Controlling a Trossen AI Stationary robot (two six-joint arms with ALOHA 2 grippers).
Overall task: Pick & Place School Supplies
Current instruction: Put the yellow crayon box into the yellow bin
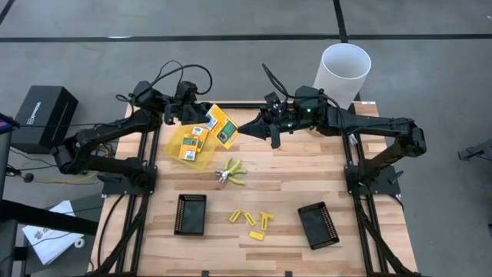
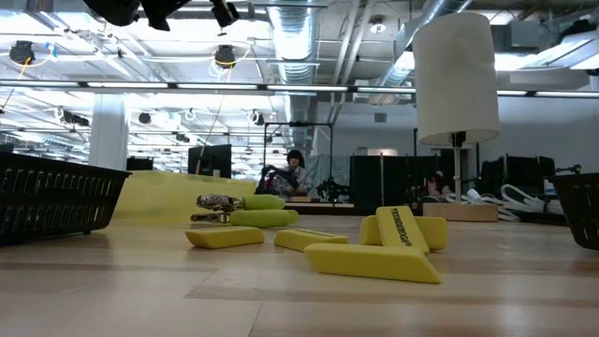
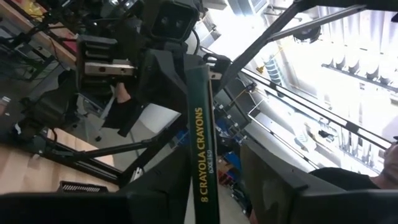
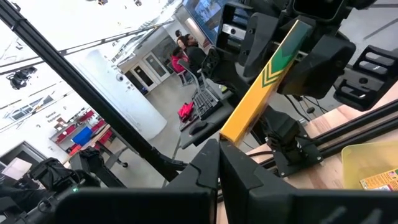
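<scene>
One yellow-orange-green crayon packet (image 1: 224,128) hangs in the air between my two grippers, beside the translucent yellow container (image 1: 187,144). My left gripper (image 1: 204,115) is closing on its left end and my right gripper (image 1: 247,125) is shut on its right end. Two more packets (image 1: 197,132) (image 1: 190,151) lie flat inside the container. The plier-like tool (image 1: 231,173) with yellow-green handles lies on its side mid-table. Several yellow stubby pieces (image 1: 250,219) lie near the front edge, close up in the low view (image 2: 374,251). My left gripper (image 3: 208,186) has the packet between its two open fingers at the end nearest the table's left, its narrow lettered side (image 3: 205,155) facing the camera. The fingers come level from the left, along the packet. The packet is lifted clear. My right gripper (image 4: 221,152) pinches the packet's opposite end (image 4: 233,130) between its two fingers. They come level from the table's right, along the packet. The packet runs away from them, tilted, to the left gripper's fingers (image 4: 323,59).
Two black trays (image 1: 191,213) (image 1: 317,225) sit near the front edge, either side of the yellow pieces. A white cylinder (image 1: 342,71) stands beyond the far right corner. Bare wood lies between the tool and the right tray. A person (image 2: 294,161) sits far behind.
</scene>
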